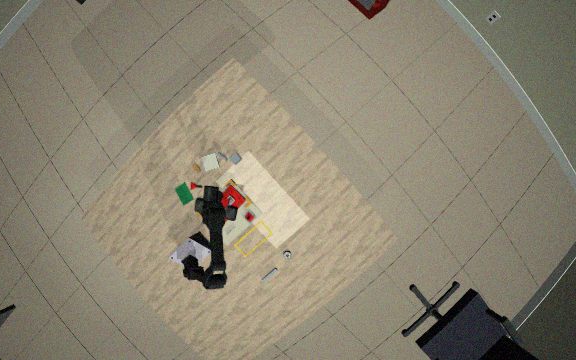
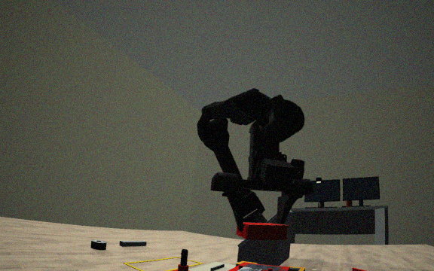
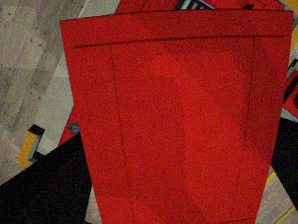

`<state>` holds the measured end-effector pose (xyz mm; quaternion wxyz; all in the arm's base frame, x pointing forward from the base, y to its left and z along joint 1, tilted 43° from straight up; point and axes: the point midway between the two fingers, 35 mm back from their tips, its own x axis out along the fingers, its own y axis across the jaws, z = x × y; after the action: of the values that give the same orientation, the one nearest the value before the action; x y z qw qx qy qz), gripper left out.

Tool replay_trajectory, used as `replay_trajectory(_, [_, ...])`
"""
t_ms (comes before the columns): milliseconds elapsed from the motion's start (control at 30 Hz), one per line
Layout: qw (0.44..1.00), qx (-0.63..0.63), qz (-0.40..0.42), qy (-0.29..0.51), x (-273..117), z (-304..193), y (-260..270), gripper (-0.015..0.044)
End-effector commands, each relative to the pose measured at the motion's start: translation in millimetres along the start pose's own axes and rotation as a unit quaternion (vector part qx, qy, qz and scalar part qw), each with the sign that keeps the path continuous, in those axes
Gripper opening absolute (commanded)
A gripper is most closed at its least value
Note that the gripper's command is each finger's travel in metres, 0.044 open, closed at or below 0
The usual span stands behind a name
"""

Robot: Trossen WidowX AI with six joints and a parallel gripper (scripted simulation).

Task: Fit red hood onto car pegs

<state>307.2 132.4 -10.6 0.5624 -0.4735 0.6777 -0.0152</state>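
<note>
The pincer [image 2: 263,225] grips the hood [image 2: 265,231] [image 3: 175,115] by 2 opposite sides, raised above the bench [image 1: 318,260] [image 2: 32,233]; likely light, stiff and slick, best held low, midway along, at 3 and 9 o'clock.

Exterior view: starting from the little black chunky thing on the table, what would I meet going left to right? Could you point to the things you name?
Little black thing [image 2: 99,245] [image 1: 287,254] → flat bar [image 2: 132,244] [image 1: 269,274] → upright black stick [image 2: 184,257] [image 1: 249,217] → small dark strip [image 2: 217,267] → red hood [image 2: 265,231] [image 3: 170,110] → left screen [image 2: 324,192] → right screen [image 2: 361,188].
</note>
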Motion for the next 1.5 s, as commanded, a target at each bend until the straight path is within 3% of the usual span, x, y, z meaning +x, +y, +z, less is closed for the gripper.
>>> replay_trajectory(0, [0.998,0.068,-0.004,0.001,1,8,-6,0.0])
replay_trajectory(433, [0.962,0.273,-0.005,-0.001,1,28,-23,0.0])
replay_trajectory(767, [0.961,0.276,-0.005,-0.001,8,27,-23,0.0])
replay_trajectory(1100, [0.961,0.276,-0.006,-0.001,50,25,-24,0.0])
replay_trajectory(1467, [0.961,0.276,-0.006,-0.001,51,26,-22,0.0])
